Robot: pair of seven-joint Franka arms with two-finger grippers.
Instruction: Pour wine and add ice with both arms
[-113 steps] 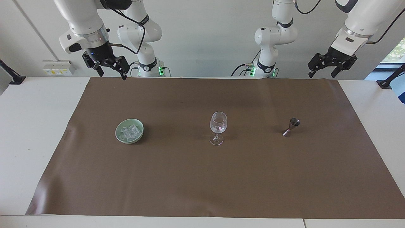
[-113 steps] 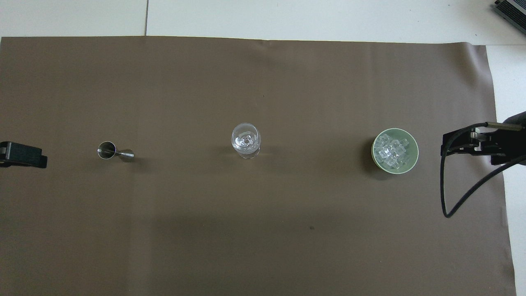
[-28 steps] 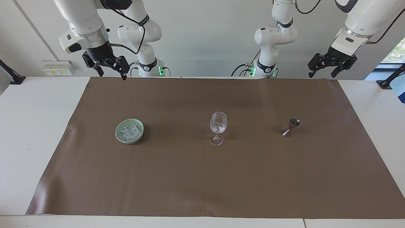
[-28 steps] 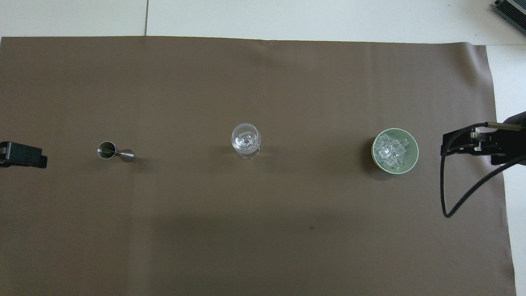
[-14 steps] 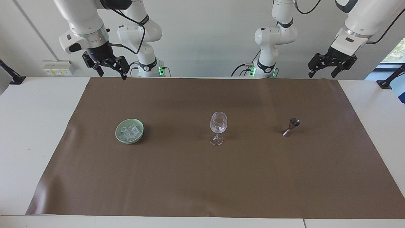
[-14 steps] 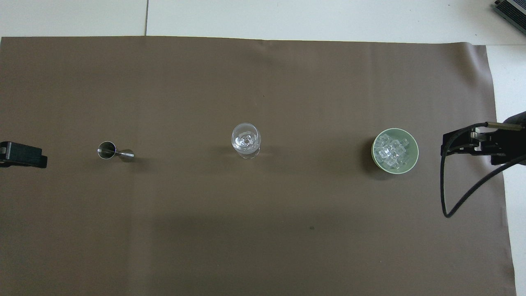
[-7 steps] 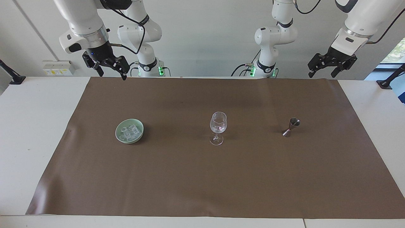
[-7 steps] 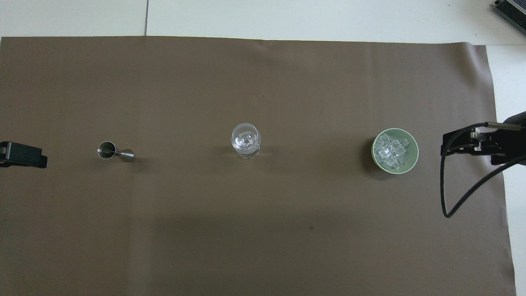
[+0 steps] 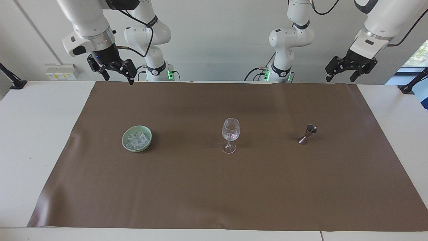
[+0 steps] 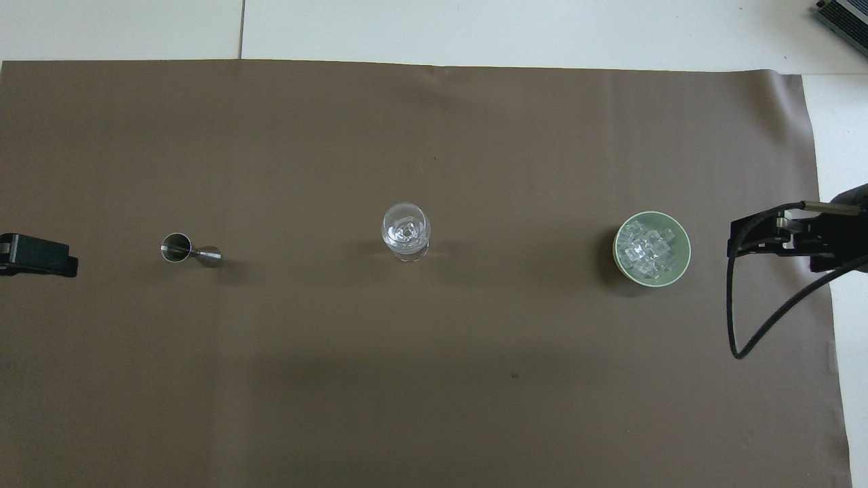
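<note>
A clear stemmed wine glass [image 9: 230, 135] [image 10: 405, 232] stands mid-mat with something clear and glassy in its bowl. Toward the right arm's end sits a green bowl [image 9: 124, 143] [image 10: 685, 252] holding several cubes of ice [image 9: 137, 139] [image 10: 646, 247]. A small steel jigger [image 9: 308, 134] [image 10: 184, 249] stands toward the left arm's end. No wine shows in either view. My right gripper [image 9: 119, 79] [image 10: 740, 237] hangs open and empty over the mat's end beyond the green bowl. My left gripper [image 9: 340, 79] [image 10: 47, 256] hangs open and empty over the mat's opposite end, beyond the jigger.
A brown mat [image 9: 214, 194] covers most of the white table [image 9: 30, 140]. A black cable [image 10: 753, 332] loops down from the right wrist. Both arms wait high, away from the three objects.
</note>
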